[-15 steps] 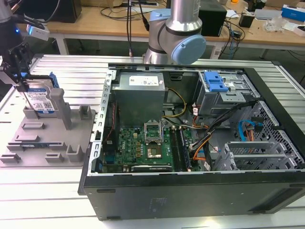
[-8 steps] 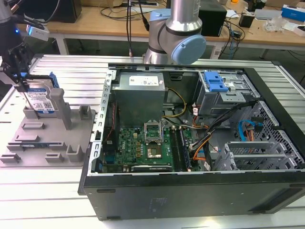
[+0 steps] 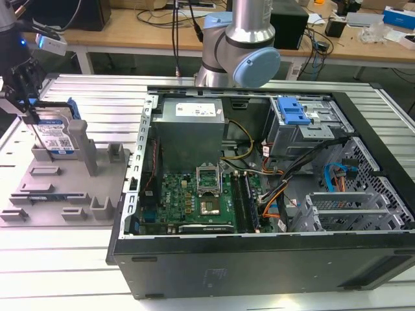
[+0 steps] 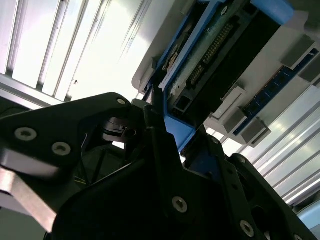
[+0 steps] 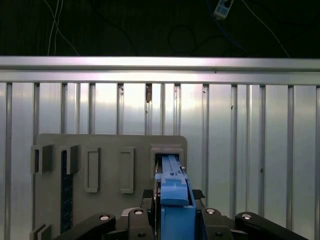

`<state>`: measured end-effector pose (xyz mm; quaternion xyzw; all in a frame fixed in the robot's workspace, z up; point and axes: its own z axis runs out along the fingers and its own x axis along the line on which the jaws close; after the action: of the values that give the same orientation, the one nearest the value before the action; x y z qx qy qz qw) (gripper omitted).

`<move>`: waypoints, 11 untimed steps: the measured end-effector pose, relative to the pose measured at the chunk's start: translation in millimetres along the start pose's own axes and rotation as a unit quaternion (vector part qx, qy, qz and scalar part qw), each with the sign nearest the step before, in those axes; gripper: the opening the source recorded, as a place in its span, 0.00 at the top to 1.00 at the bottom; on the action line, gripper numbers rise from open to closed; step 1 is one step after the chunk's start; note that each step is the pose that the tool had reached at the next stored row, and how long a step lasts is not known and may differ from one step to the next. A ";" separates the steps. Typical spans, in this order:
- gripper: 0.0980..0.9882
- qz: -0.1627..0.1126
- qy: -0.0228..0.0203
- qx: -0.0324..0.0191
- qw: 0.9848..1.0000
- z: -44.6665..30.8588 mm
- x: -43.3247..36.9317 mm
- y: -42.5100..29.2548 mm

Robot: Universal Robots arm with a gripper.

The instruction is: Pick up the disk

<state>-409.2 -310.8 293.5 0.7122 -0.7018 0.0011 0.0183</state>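
Observation:
The disk (image 3: 57,135) stands on edge in a slot at the back of the grey fixture tray (image 3: 61,191), on the exterior view's left. Its blue-and-white label faces the camera, and a blue rail runs along its top edge. My gripper (image 3: 28,109) reaches down from above and is shut on the disk's upper edge. In the first wrist view the black fingers (image 5: 145,196) press against both sides of the blue rail of the disk (image 5: 172,180), above the tray (image 5: 110,145). The second wrist view shows the disk's (image 4: 220,55) connector side held in the gripper (image 4: 175,134).
An open computer case (image 3: 259,259) with motherboard and cables fills the middle and right of the exterior view. Inside it is a silver drive cage with a blue latch (image 3: 293,113). The arm's base (image 3: 240,52) stands behind it. Upright posts (image 3: 84,146) rise from the tray beside the disk. The table (image 3: 58,272) is ribbed aluminium.

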 end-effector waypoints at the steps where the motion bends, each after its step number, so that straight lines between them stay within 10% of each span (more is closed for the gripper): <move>1: 0.68 0.000 0.000 0.000 1.000 0.0 0.0 0.0; 11: 0.70 0.000 -0.001 0.000 1.000 0.0 0.9 0.0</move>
<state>-409.2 -311.7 293.5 0.7122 -0.7017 0.0005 0.0179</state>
